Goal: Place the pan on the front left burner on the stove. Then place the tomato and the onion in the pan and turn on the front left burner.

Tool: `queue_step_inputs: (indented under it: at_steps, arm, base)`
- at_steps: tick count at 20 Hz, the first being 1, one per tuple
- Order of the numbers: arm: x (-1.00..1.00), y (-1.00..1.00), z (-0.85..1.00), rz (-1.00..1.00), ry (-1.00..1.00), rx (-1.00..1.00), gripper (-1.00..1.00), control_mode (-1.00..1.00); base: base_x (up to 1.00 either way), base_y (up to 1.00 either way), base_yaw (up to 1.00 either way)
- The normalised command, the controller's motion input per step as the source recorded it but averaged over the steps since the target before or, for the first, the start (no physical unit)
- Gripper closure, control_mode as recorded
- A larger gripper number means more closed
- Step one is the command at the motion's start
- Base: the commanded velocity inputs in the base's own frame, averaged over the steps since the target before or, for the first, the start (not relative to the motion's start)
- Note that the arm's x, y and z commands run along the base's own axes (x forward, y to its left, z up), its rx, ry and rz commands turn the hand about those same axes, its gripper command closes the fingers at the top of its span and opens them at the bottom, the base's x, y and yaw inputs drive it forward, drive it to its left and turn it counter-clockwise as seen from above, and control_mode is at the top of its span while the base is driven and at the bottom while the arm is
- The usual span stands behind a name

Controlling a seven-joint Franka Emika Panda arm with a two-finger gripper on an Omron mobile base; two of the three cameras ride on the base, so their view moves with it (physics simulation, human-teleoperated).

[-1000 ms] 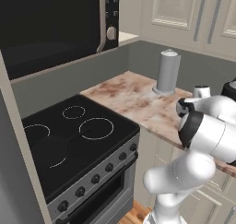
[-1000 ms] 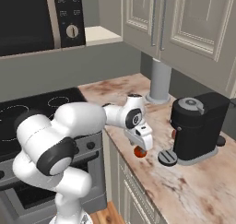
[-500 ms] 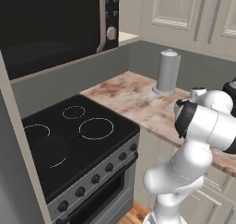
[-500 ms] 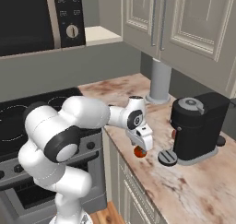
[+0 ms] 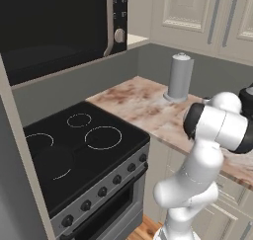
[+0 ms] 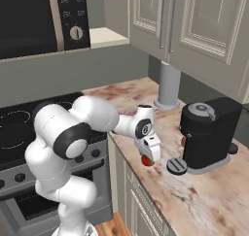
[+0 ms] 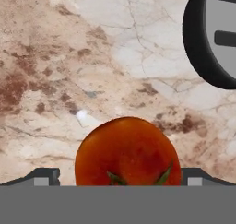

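The open hand [image 6: 147,158] is around the tomato [image 7: 127,153], a smooth glossy red-orange ball, on the mottled marble worktop [image 6: 204,201]; the coffee maker's round dark drip tray [image 7: 213,36] sits at two o'clock.

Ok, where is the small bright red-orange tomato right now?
The small red-orange tomato sits between the gripper fingers on the marble counter, left of the black coffee machine.

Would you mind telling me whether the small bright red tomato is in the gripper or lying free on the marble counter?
Lying free on the marble counter: the small red tomato sits between both dark finger tips, which are open and not yet gripping it.
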Motion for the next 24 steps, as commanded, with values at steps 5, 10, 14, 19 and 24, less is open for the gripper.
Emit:
queue_step_inputs:
  at_steps: [5,10,14,19,24]
  arm:
    - [0.0,-0.02,-0.19,-0.06,0.04,0.0,1.0,-1.0]
    - [0.0,-0.02,-0.14,-0.08,0.05,0.0,1.0,-1.0]
    - [-0.01,0.0,-0.05,-0.06,0.02,0.0,1.0,-1.0]
    - [-0.14,0.2,0.42,0.0,-0.08,0.0,1.0,-1.0]
    - [-0.09,0.47,0.61,0.01,-0.09,0.0,1.0,-1.0]
  base:
    - [0.0,0.0,0.0]
    - [0.0,0.0,0.0]
    - [0.0,0.0,0.0]
    - [0.0,0.0,0.0]
    - [0.0,0.0,0.0]
